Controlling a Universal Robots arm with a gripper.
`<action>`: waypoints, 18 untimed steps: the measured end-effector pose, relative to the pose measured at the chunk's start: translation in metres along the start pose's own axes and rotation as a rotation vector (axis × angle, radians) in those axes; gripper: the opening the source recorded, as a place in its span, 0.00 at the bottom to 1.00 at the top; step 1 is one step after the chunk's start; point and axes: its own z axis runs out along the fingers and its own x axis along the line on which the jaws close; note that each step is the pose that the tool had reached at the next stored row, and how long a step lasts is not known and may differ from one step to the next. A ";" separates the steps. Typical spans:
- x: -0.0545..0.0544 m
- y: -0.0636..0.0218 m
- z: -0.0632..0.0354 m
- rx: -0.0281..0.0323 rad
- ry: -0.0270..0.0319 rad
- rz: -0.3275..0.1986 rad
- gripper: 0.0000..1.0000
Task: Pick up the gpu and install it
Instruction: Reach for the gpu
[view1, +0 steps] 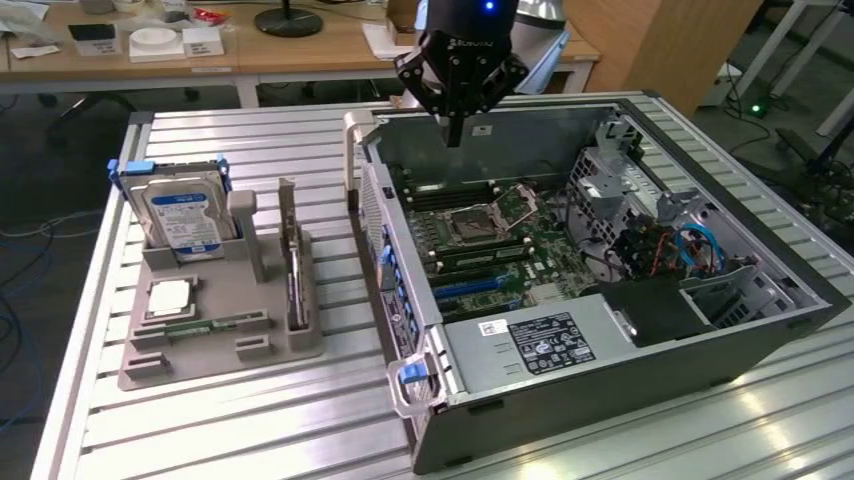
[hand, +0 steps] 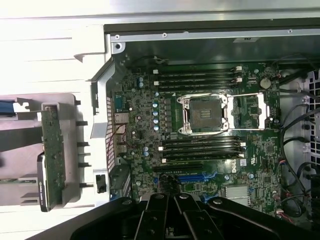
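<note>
While your black gripper (view1: 455, 132) hangs over the far side of the open dark-grey metal computer case (view1: 747, 330), its fingers are pressed together with nothing between them, so it has hold of nothing. You will find the gpu (view1: 294, 275), a thin dark circuit card, standing on edge in a slot of the grey plastic parts holder (view1: 220, 345) on the exterior view's left. It is outside the case, well apart from the gripper and not yet picked up. In the same holder, further to the exterior view's left, the silver hard drive with its blue-white label (view1: 184, 222) stands upright. In front of it a square silvery processor chip (view1: 170, 298) lies flat, with a narrow green memory stick (view1: 214, 326) just beside it. Holder and case both rest on the slatted aluminium table (view1: 240, 420), near each other but not touching. Through the wrist camera you look past the closed fingers onto the green motherboard (hand: 140, 130) lying in the case — the square silvery processor socket (hand: 205, 114) sits between two banks of long black memory slots, and a blue expansion slot (hand: 192, 177) lies close to the fingers
</note>
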 end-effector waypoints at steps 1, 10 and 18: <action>0.000 0.0000 0.0000 -0.0001 0.0000 0.000 0.11; 0.004 -0.0003 -0.0001 0.0001 0.0001 0.000 0.11; 0.008 -0.0006 -0.0002 0.0000 0.0000 0.000 0.11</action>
